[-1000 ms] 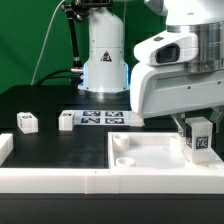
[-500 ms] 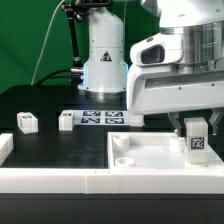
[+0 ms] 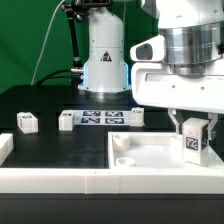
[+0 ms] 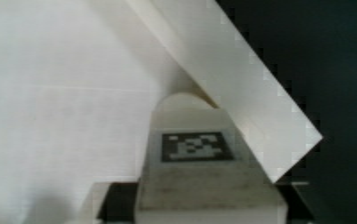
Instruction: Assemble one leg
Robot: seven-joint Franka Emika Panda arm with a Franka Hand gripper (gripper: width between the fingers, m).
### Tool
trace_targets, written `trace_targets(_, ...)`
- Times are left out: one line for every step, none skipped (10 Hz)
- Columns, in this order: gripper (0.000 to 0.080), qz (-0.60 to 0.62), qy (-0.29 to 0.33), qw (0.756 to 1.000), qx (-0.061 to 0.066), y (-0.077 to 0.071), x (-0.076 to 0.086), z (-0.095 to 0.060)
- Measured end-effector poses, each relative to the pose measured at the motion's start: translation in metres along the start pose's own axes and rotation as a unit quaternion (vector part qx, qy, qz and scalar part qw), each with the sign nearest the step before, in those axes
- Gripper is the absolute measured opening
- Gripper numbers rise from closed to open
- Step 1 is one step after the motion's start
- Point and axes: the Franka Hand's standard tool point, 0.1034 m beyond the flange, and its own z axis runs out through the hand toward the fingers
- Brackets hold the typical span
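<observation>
Toward the bench's near edge, at the exterior view's right, the gripper (image 3: 195,133) grips the leg (image 3: 195,145). Its long axis stands upright (tag facing the exterior camera), rounded end pointing down into the tray (image 3: 140,176), beside its rim.

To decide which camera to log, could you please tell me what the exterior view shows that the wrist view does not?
Only the exterior view shows the three loose legs, the marker board and the arm's base. Only the wrist view shows the held leg's rounded end against the tray's rim. Both show the gripper shut on that tagged leg over the white tray.
</observation>
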Motion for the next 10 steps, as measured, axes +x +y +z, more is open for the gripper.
trace_targets(0.0295, 0.044, 0.0, 0.999, 0.001, -0.0004, -0.0003, 0.0)
trace_targets(0.0295, 0.117, -0.001, 0.993, 0.002, -0.0009, -0.0019, 0.0008)
trace_targets(0.0295, 0.146, -0.001, 0.989, 0.001, -0.0018, -0.004, 0.0014)
trace_targets(0.0295, 0.192, -0.003, 0.981, 0.0, -0.0025, -0.0057, 0.0017)
trace_targets(0.0295, 0.216, -0.003, 0.976, 0.0, -0.0029, -0.0065, 0.0021)
trace_targets(0.0295, 0.23, -0.004, 0.973, 0.0, -0.0031, -0.0067, 0.0024)
trace_targets(0.0295, 0.229, -0.004, 0.973, 0.001, -0.0032, -0.0069, 0.0024)
trace_targets(0.0348, 0.223, -0.004, 0.975, 0.0, -0.0032, -0.007, 0.0025)
trace_targets(0.0348, 0.204, -0.004, 0.979, 0.001, -0.0033, -0.007, 0.0024)
trace_targets(0.0534, 0.194, -0.004, 0.981, 0.001, -0.0038, -0.0076, 0.0023)
